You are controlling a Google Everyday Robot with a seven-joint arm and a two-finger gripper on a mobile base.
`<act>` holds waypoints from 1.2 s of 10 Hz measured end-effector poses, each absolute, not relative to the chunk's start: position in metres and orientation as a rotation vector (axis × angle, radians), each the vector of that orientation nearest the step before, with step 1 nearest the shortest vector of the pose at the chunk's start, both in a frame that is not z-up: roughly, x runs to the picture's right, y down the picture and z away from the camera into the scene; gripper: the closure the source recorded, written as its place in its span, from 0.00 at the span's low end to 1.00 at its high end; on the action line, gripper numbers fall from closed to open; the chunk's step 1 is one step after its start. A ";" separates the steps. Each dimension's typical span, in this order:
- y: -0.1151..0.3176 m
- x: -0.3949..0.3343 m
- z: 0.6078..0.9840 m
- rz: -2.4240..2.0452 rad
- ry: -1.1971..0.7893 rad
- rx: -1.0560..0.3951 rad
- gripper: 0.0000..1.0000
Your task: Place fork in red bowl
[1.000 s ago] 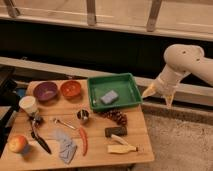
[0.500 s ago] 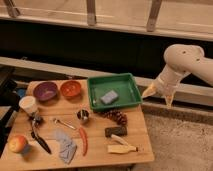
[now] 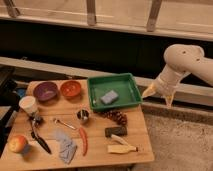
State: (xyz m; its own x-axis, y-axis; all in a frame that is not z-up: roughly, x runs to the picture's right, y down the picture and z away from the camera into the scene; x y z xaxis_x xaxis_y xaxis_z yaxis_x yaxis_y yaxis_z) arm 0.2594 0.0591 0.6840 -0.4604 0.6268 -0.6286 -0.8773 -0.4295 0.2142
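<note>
The fork (image 3: 64, 123) is a thin silver utensil lying on the wooden table (image 3: 95, 150), left of a small metal cup (image 3: 83, 116). The red bowl (image 3: 70, 89) sits at the back of the table, next to a purple bowl (image 3: 45, 91). My gripper (image 3: 158, 96) hangs off the table's right side, beyond the green tray, on a white arm (image 3: 185, 62). Its yellowish fingers (image 3: 148, 92) point down and are spread apart, holding nothing. It is far from the fork and the bowl.
A green tray (image 3: 131, 89) holding a grey sponge (image 3: 109, 97) stands at the back right. Also on the table: a pine cone (image 3: 116, 116), a red chili (image 3: 83, 140), a black-handled tool (image 3: 39, 136), an apple (image 3: 18, 143), a white cup (image 3: 28, 104), a grey cloth (image 3: 65, 146), a black block (image 3: 115, 131).
</note>
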 end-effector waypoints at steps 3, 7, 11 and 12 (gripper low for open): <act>0.059 0.260 0.684 1.991 0.655 -0.573 0.23; 0.045 0.217 0.696 1.822 0.620 -0.587 0.23; 0.029 0.117 0.707 1.622 0.543 -0.629 0.23; 0.027 0.095 0.705 1.586 0.518 -0.637 0.23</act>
State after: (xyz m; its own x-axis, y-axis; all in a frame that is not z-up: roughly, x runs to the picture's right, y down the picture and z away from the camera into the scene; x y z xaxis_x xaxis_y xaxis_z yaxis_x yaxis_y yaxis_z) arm 0.0951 0.0269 0.7049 -0.0588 0.7417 -0.6681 -0.9932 -0.1111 -0.0360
